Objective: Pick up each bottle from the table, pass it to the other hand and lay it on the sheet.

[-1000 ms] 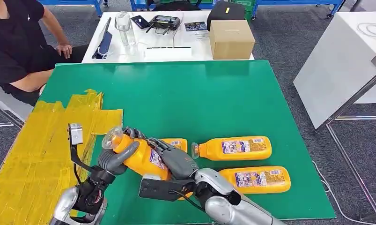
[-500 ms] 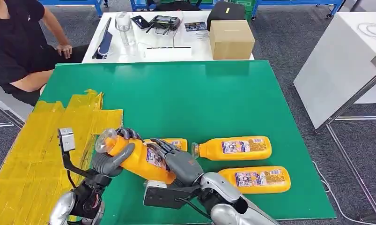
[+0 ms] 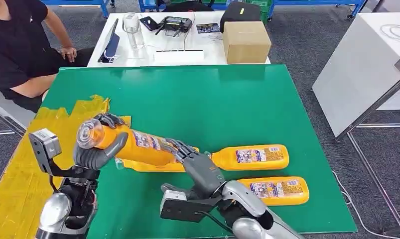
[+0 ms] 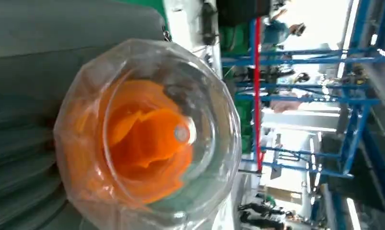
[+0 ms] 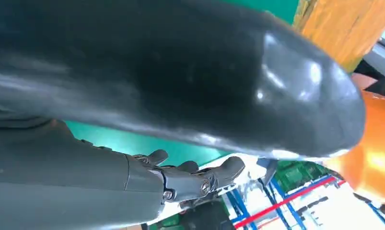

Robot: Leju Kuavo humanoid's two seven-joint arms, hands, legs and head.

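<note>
bottle point(image 3: 133, 142) in left hand point(image 3: 95, 149), cap leftward

Four orange plastic bottles with clear caps: one held up point(image 3: 138, 144), one under it on the green table point(image 3: 153, 166), two more lying near the front right corner point(image 3: 250, 157) point(image 3: 275, 191). One yellow taped sheet point(image 3: 43, 149) along the left edge. One brown cardboard box point(image 3: 246, 42) on the white table behind.

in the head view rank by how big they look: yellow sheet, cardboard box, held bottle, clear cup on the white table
1. yellow sheet
2. held bottle, gripped by the left hand; it is nearer the camera than the box, so this rank is unsure
3. cardboard box
4. clear cup
</note>
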